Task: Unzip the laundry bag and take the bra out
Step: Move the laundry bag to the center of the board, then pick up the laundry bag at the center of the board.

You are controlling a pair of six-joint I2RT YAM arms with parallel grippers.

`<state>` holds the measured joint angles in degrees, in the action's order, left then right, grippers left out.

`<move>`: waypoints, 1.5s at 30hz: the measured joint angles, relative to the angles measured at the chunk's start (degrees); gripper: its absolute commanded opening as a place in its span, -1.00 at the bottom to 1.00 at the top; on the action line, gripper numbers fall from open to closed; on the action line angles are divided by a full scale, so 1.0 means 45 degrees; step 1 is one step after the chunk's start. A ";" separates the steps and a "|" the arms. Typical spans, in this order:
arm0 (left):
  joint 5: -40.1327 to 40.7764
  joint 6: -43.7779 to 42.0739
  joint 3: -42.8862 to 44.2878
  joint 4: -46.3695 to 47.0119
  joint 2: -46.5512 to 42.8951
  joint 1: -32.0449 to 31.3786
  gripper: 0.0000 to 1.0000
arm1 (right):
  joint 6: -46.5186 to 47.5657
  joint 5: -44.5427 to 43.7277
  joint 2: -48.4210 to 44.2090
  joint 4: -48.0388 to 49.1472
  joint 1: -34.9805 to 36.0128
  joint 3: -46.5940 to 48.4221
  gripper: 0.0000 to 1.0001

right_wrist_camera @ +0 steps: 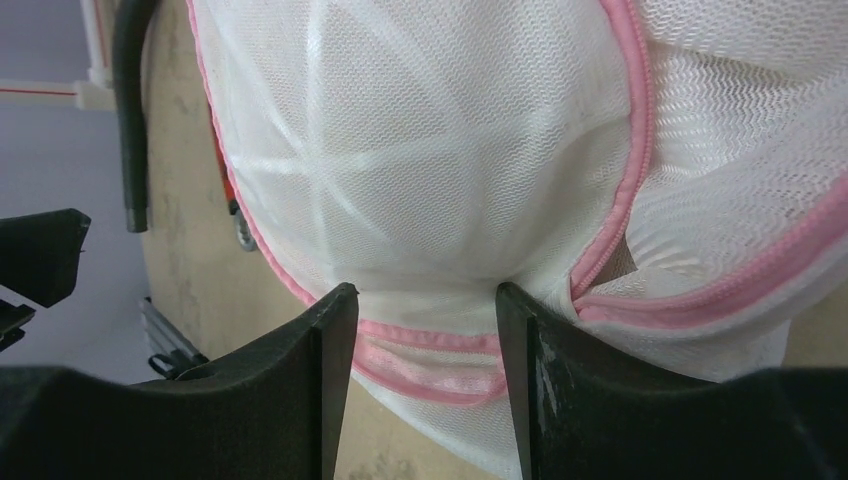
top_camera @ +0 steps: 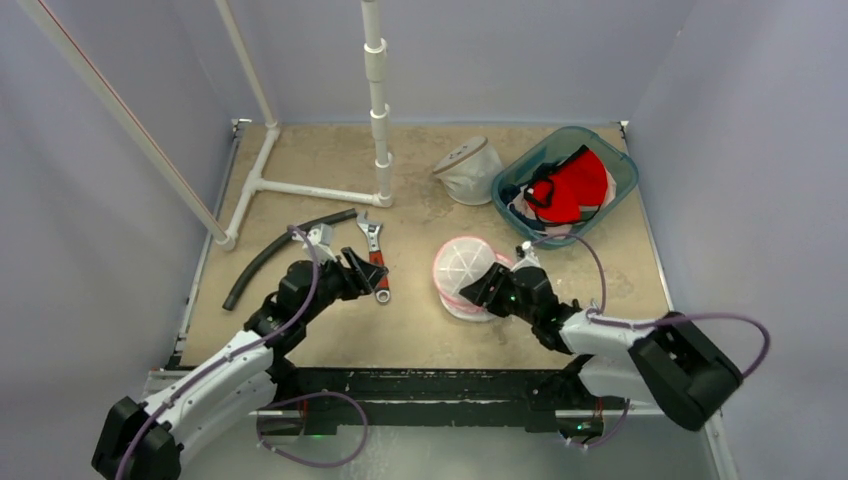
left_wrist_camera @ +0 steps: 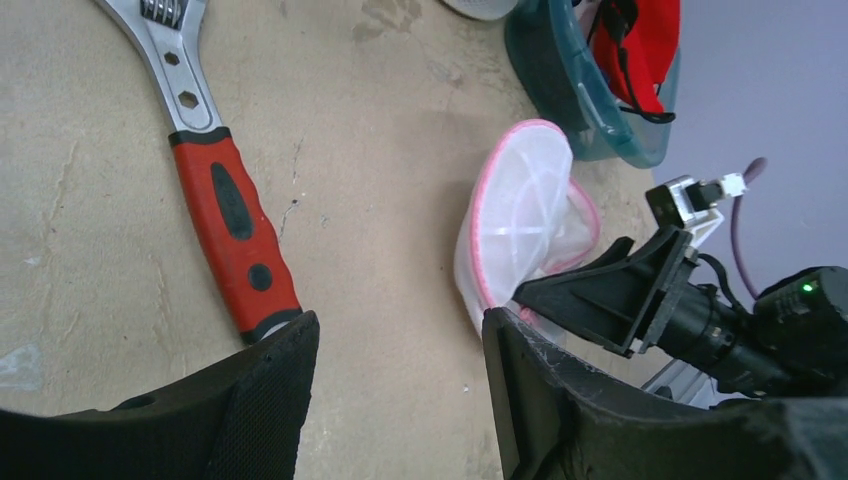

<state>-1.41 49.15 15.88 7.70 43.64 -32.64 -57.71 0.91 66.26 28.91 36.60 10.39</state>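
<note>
White mesh laundry bag [right_wrist_camera: 430, 150] with pink trim fills most of the view. The right gripper [right_wrist_camera: 420, 300] has its black fingers set apart, one on either side of a bulge of mesh at the pink edge, apparently touching it. A narrow slit [right_wrist_camera: 620, 252] shows along the pink zipper line. Beyond the bag, further left by the tan table [right_wrist_camera: 190, 250], runs a black hose [right_wrist_camera: 128, 110].

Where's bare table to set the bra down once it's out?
Bare: the strip between wrench and laundry bag, running down to the near edge between the arms. Crowded: back right around the bin and second mesh bag; left side with hose and pipe frame.
</note>
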 measured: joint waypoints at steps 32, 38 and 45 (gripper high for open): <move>0.3026 -0.0393 0.0738 -0.4109 -0.2069 0.0000 0.20 | 0.3118 -0.0865 0.3104 -0.0170 0.0024 0.6649 0.96; 0.3007 -0.0384 0.0738 -0.3861 -0.1923 0.0000 0.20 | 0.3891 -0.1413 0.2404 -0.1899 -0.0350 0.7985 0.88; 0.2963 -0.0262 0.0738 -0.3759 -0.1928 0.0000 0.20 | 0.3327 -0.1938 0.4624 -0.3468 -0.2220 1.0773 0.83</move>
<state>11.92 47.97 19.20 -9.21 34.96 -32.64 -42.74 -7.81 87.07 13.30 26.61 58.87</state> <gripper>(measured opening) 0.601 0.919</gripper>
